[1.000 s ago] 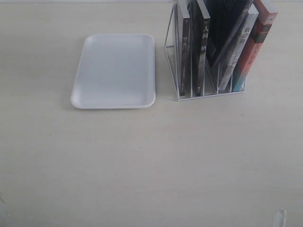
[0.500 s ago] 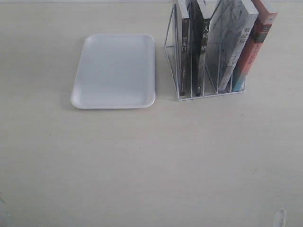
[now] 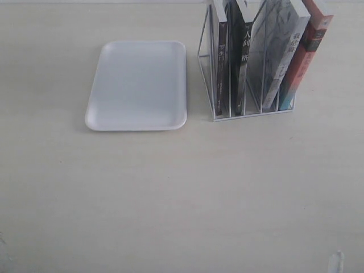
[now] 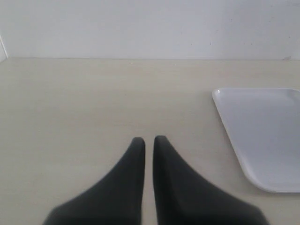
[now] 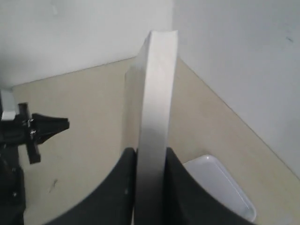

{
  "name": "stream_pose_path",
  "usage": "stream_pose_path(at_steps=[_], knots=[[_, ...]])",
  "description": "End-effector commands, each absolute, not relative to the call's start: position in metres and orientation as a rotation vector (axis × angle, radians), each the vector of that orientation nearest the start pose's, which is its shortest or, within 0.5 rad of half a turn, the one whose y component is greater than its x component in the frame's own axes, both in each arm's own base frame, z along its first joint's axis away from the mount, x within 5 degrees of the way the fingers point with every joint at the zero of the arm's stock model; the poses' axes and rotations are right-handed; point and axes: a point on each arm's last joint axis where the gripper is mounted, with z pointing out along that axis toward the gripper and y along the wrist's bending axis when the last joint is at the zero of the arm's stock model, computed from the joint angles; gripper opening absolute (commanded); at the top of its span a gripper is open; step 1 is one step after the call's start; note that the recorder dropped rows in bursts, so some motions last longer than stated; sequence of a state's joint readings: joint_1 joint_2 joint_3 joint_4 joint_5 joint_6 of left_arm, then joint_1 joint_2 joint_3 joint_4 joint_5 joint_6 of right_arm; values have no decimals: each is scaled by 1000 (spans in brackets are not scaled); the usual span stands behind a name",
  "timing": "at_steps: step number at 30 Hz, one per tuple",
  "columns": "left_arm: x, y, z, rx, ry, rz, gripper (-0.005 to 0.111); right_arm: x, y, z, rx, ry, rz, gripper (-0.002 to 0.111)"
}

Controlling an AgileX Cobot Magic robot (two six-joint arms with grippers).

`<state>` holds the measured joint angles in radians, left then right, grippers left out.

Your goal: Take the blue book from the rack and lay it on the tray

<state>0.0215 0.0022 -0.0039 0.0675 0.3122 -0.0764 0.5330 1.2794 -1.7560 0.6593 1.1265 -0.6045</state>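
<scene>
My right gripper is shut on a book held up in the air. Only its white page edge shows; the cover is hidden, so its blue cannot be confirmed here. The white tray lies on the table below it. In the exterior view the tray sits left of the white wire rack, and no blue book stands in the rack. Neither gripper appears in that view. My left gripper hovers low over the bare table, shut with nothing in it, with the tray off to one side.
The rack holds two black-spined books, a grey-white book and a red-orange-spined book. The left arm shows in the right wrist view. A white wall runs behind the table.
A second ago a dark book still stood in the rack's third slot. It has gone up out of the exterior view, baring the grey-white book's cover. Nothing has moved since half a second ago.
</scene>
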Motion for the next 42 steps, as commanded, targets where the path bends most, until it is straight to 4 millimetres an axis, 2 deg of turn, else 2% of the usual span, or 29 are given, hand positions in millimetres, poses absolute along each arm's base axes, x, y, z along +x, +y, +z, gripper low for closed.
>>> stream_pose_path(at_steps=[1,4,7,14,17,21,24,29,33,42], knots=[[54,3,186,-34,1789,23,6,149,180,507,-1395,1529,695,0],[54,3,186,-34,1789,23,6,145,199,482,-1510,1507,561,0],[54,3,186,-34,1789,23,6,146,217,454,-1571,1452,357,0],[54,3,186,-34,1789,23,6,147,263,392,-1624,1286,169,0],[54,3,186,-34,1789,23,6,163,284,363,-1695,1272,70,0],[54,3,186,-34,1789,23,6,187,305,322,-1806,1244,-152,0],[54,3,186,-34,1789,23,6,202,317,301,-1775,1264,-248,0],[54,3,186,-34,1789,23,6,221,327,279,-1710,1257,-412,0],[54,3,186,-34,1789,23,6,227,334,267,-1680,1240,-444,0],[54,3,186,-34,1789,23,6,242,352,258,-1641,1274,-472,0]])
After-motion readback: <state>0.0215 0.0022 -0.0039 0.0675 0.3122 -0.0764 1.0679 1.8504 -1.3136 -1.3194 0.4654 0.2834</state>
